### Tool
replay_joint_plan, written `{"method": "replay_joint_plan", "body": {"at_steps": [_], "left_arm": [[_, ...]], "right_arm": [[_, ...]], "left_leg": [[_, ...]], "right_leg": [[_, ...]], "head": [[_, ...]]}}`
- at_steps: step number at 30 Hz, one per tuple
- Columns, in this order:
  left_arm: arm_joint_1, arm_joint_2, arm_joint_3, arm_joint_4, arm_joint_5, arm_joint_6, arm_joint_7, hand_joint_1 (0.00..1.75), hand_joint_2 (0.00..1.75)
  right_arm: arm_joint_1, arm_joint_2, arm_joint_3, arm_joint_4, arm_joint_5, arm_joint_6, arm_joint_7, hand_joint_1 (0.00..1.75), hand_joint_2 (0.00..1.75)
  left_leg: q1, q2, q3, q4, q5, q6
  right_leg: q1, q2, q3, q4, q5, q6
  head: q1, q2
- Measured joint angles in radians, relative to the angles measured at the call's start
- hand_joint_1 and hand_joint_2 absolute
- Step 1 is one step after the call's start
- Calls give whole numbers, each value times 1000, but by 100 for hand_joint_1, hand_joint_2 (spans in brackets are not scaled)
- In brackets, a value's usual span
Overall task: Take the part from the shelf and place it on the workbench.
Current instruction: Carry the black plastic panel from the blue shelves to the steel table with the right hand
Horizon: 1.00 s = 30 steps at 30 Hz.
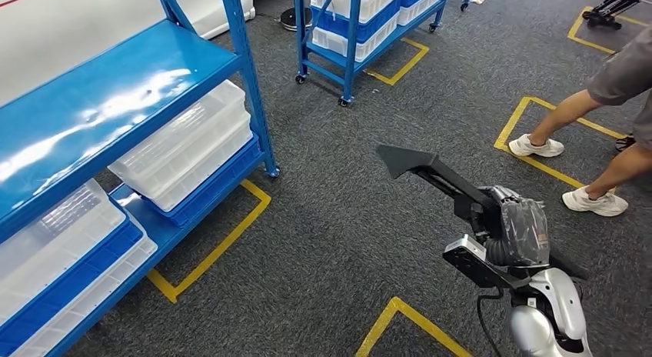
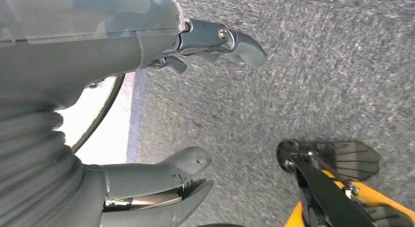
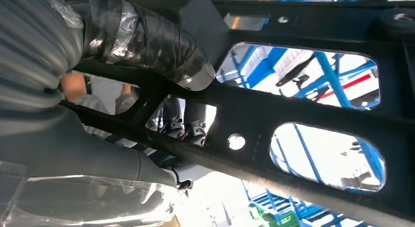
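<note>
Now carrying | right hand (image 1: 517, 232) wrapped around black part (image 1: 430, 171), apparently firm | left hand (image 2: 147, 114) spread, empty | risk: long overhang ahead levers loose, strikes shelf (image 1: 115, 88).

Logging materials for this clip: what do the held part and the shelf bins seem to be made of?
The black part in the right hand looks like matte-coated metal or rigid plastic: flat bars with cut-out windows and bolt holes; which one is unclear. The shelf bins look like translucent white plastic, glossy, with ribbing showing through.
</note>
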Motion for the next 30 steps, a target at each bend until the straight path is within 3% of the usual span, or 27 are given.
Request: {"method": "replay_joint_plan", "body": {"at_steps": [1,3,5,6,7,10,12,14,16,17,19,20,21,22,23,25,26,28,29,30], "left_arm": [[-1,0,1,0,0,-1,7,0,175],[1,1,3,0,-1,-4,17,0,175],[4,3,6,0,-3,-7,16,0,175],[5,4,8,0,-4,-7,13,0,175],[5,4,10,0,-5,-7,9,0,175],[1,5,17,0,-10,-6,-1,0,175],[-1,6,20,0,-12,-5,-6,0,175],[-5,6,22,0,-14,-4,-8,0,175],[-8,6,22,0,-18,-4,-9,0,175],[-8,5,22,0,-19,-4,-9,0,175],[-7,5,22,0,-19,-4,-8,0,175],[-6,6,22,0,-19,-3,-7,0,175],[-5,6,23,0,-19,-3,-6,0,175],[-4,6,23,0,-20,-3,-5,0,175],[-4,7,23,0,-21,-3,-3,0,175],[-5,8,23,0,-23,-5,3,0,175],[-5,8,23,0,-24,-5,6,0,175],[-8,9,24,0,-27,-6,10,0,175],[-10,9,24,0,-28,-6,11,0,175],[-12,9,24,0,-28,-6,11,0,175]], "right_arm": [[2,-5,-5,-3,-4,1,-2,171,175],[0,-11,-14,-5,-10,4,-8,171,175],[1,-12,-19,-5,-12,6,-12,171,175],[4,-12,-21,-4,-12,7,-15,171,175],[6,-12,-22,-3,-13,7,-17,171,175],[8,-12,-26,-1,-15,8,-21,171,175],[7,-12,-28,1,-17,10,-23,171,175],[7,-13,-29,4,-21,15,-24,171,175],[5,-13,-29,5,-26,21,-26,171,175],[2,-13,-29,6,-28,23,-27,171,175],[-4,-13,-29,9,-30,25,-29,171,175],[-5,-13,-29,11,-31,27,-29,171,175],[-6,-13,-29,15,-32,28,-29,171,175],[-7,-13,-29,18,-32,30,-29,171,175],[-9,-13,-29,21,-29,31,-28,171,175],[-21,-14,-29,26,-7,34,-19,171,175],[-30,-15,-29,29,9,34,-12,171,175],[-46,-23,-29,35,35,34,-1,171,175],[-49,-29,-29,37,41,34,2,171,175],[-50,-34,-29,39,43,34,3,171,175]], "left_leg": [[2,14,3,-8,5,6],[0,41,6,-17,11,15],[-3,69,5,-16,9,17],[-4,83,6,-16,7,17],[-4,97,6,-15,6,15],[-7,129,11,-10,-4,3],[-11,145,15,-7,-11,-9],[-12,163,19,-8,-16,-19],[-9,141,14,15,-38,-28],[-6,116,-2,53,-64,-30],[-5,69,-63,183,-127,-30],[-5,59,-95,246,-148,-30],[-6,55,-117,282,-150,-29],[-6,52,-121,279,-132,-26],[-6,47,-107,237,-96,-23],[-6,10,-56,106,-22,-12],[-6,-8,-36,55,-4,-8],[-8,-19,-21,19,-3,-3],[-9,-10,-17,13,-1,0],[-8,1,-13,6,4,5]], "right_leg": [[2,-25,-10,19,-13,4],[5,-93,-55,114,-68,11],[1,-122,-110,230,-117,18],[-2,-127,-119,251,-117,22],[-5,-131,-108,235,-100,24],[-4,-180,-7,52,-25,21],[5,-197,23,-7,-15,9],[9,-174,21,-7,-14,-5],[6,-154,23,-12,-11,-19],[4,-145,24,-14,-10,-26],[6,-125,24,-15,-9,-36],[8,-113,24,-14,-9,-38],[10,-100,24,-14,-9,-38],[12,-87,25,-12,-9,-38],[13,-74,25,-10,-10,-38],[13,-47,23,-5,-11,-36],[12,-35,20,-2,-10,-32],[8,-13,11,-2,-5,-20],[6,-3,8,-4,-1,-12],[5,-8,7,-4,-1,-7]], "head": [[1,0],[4,0],[5,0],[5,0],[5,0],[4,0],[4,0],[4,0],[3,0],[3,0],[3,0],[3,0],[3,0],[3,0],[3,0],[3,0],[3,0],[4,0],[3,0],[4,0]]}}
